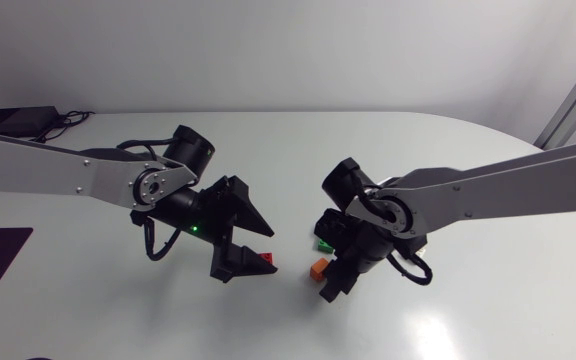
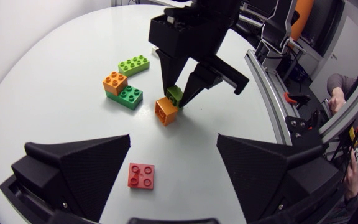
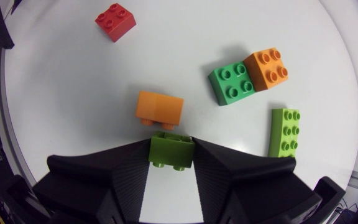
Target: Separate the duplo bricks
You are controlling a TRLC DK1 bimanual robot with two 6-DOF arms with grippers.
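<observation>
My right gripper (image 3: 171, 147) is shut on a small lime green brick (image 3: 171, 150), held just above the table; my left wrist view shows the same brick (image 2: 174, 94) between its fingertips. Just ahead of it an orange brick (image 3: 160, 107) lies on its side, apart from the lime one. An orange brick (image 3: 266, 68) is joined to a dark green brick (image 3: 231, 83) beside a long lime brick (image 3: 284, 132). My left gripper (image 2: 173, 180) stands open over a red brick (image 2: 141, 175), which lies flat between its fingers untouched.
In the head view both arms meet near the table's middle, the left gripper (image 1: 260, 245) and the right gripper (image 1: 332, 282) close together. A black device with cables (image 1: 13, 121) lies at the far left corner.
</observation>
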